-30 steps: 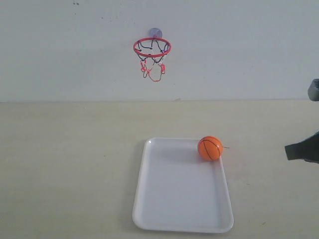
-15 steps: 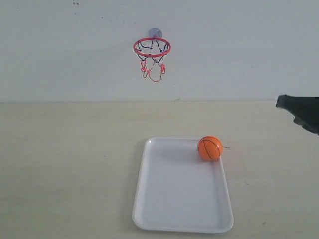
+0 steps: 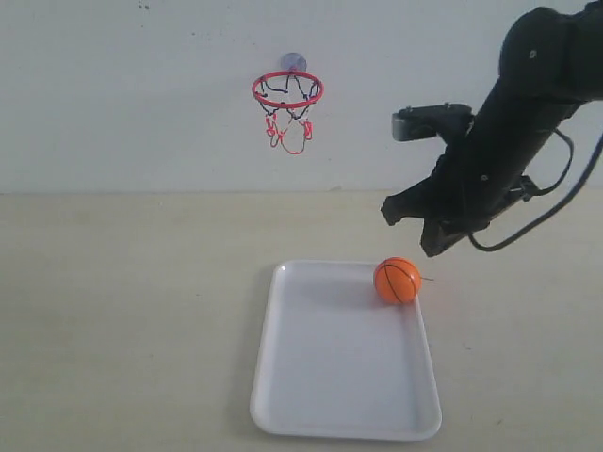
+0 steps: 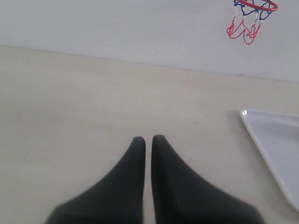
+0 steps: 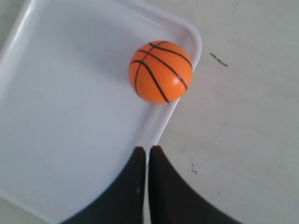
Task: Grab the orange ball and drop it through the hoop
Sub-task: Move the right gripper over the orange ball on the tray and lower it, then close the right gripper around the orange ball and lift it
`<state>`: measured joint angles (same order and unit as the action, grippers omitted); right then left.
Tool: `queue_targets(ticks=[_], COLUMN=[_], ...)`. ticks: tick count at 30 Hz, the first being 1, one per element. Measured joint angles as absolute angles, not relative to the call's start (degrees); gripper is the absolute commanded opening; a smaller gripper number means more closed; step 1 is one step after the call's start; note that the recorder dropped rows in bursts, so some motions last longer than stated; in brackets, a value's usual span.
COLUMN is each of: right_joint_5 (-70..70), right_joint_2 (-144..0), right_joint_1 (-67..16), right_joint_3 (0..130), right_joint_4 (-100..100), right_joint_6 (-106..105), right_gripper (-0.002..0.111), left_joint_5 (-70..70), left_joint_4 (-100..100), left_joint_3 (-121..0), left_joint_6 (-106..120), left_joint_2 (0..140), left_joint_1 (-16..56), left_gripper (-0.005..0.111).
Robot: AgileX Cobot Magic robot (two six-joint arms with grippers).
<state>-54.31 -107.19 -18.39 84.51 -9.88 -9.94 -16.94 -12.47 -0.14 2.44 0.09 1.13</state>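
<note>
The orange ball (image 3: 397,280) rests in the far right corner of the white tray (image 3: 339,377). On the wall behind hangs the hoop (image 3: 287,90), a red ring with a string net. My right gripper (image 3: 428,249) hangs shut just above and to the right of the ball, with nothing in it. From the right wrist, the ball (image 5: 161,71) lies ahead of the closed right gripper (image 5: 146,149), whose tips are over the tray's rim (image 5: 161,122). My left gripper (image 4: 147,139) is shut over bare table, with the hoop (image 4: 254,7) far off.
The tabletop is pale beige and meets a white wall at the back. A corner of the tray (image 4: 275,140) shows in the left wrist view. A black cable (image 3: 565,179) loops off the right arm.
The right arm has swung in from the right edge, rising and then moving left, and now hangs over the ball's right side. Ball, tray and hoop have not moved.
</note>
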Motion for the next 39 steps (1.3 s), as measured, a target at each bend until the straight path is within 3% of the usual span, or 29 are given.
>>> queue_targets(ticks=[6,8,15,20,39], right_joint_5=[-59.9,-60.2,-58.0,-54.2,-50.4], right_joint_2=[-113.3,-113.8,-114.1,-114.1,-126.0], right_joint_1=[-18.4,-18.4,-18.4,-18.4,-20.0], right_joint_3=[89.6,89.8,90.0,90.0,97.9], right_joint_4=[-9.5,-9.5,-9.5,-9.5,-10.4], right_joint_6=[-8.3,-7.2,-2.6,-0.8,2.7], right_gripper=[0.057,0.064,0.066,0.077,0.077], left_joint_5=[-16.9,-16.9,-16.9,-16.9,-16.9], left_joint_4=[-12.5,-12.5,-12.5,-12.5,-12.5], left_joint_3=[-0.1,-0.1,-0.1,-0.1,-0.1], left_joint_6=[2.4,2.4,2.4,2.4,2.4], left_joint_2=[0.1,0.1,0.1,0.1,0.1], left_joint_1=[1.1,1.1,1.1,1.1,1.1], left_gripper=[0.004,0.004,0.004,0.004,0.004])
